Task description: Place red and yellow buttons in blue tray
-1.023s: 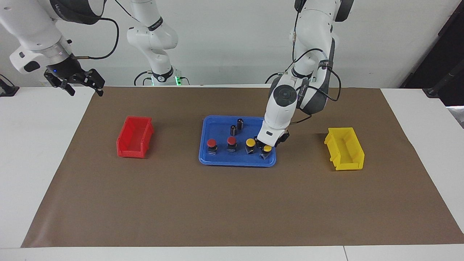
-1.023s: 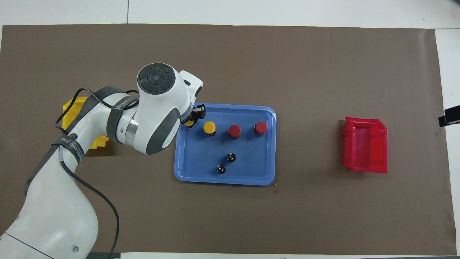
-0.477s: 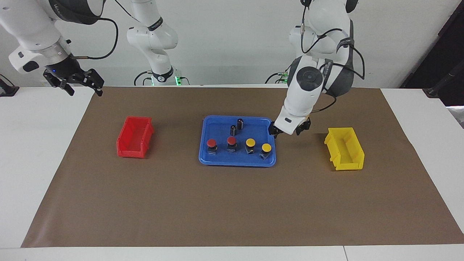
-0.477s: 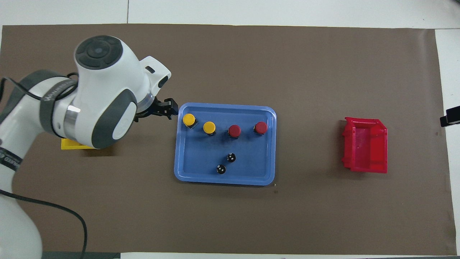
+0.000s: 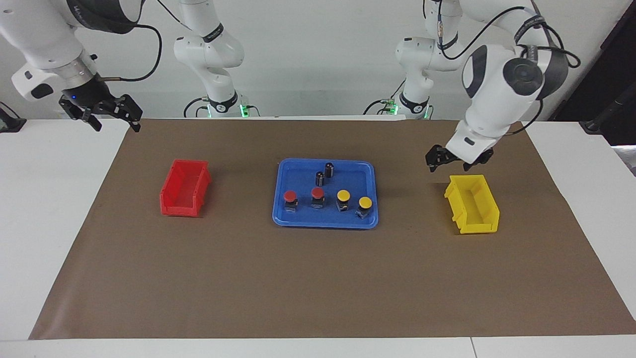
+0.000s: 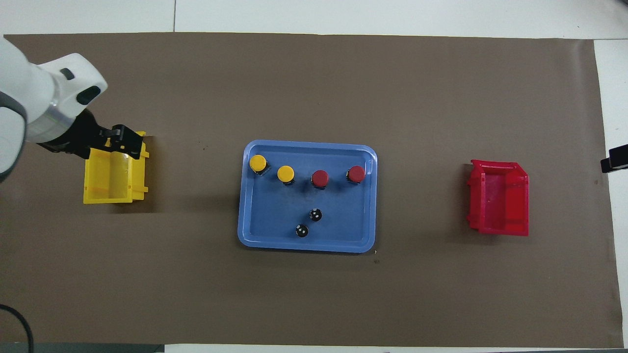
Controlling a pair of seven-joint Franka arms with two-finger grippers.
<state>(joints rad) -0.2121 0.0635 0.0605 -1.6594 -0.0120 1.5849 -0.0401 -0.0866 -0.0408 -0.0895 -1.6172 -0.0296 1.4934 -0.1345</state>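
The blue tray [image 5: 303,216] lies mid-table; it also shows in the overhead view [image 6: 343,215]. Four buttons stand in a row in it: two red buttons [image 5: 289,197] [image 5: 317,193] and two yellow buttons [image 5: 343,195] [image 5: 365,203]. In the overhead view the yellow caps [image 6: 258,163] [image 6: 285,173] and the red caps [image 6: 320,178] [image 6: 356,173] show. My left gripper [image 5: 449,163] is open and empty, raised over the yellow bin's end farthest from the robots; it also shows in the overhead view [image 6: 128,142]. My right gripper [image 5: 102,115] waits open, raised over the table's edge at the right arm's end.
Two dark capless cylinders [image 5: 329,169] [image 5: 319,178] stand in the tray, nearer to the robots than the buttons. A yellow bin [image 5: 472,204] sits toward the left arm's end, a red bin [image 5: 185,188] toward the right arm's end. Brown paper covers the table.
My left gripper has let go of the end yellow button in the tray, risen, and swung away to over the yellow bin. The right arm has not moved.
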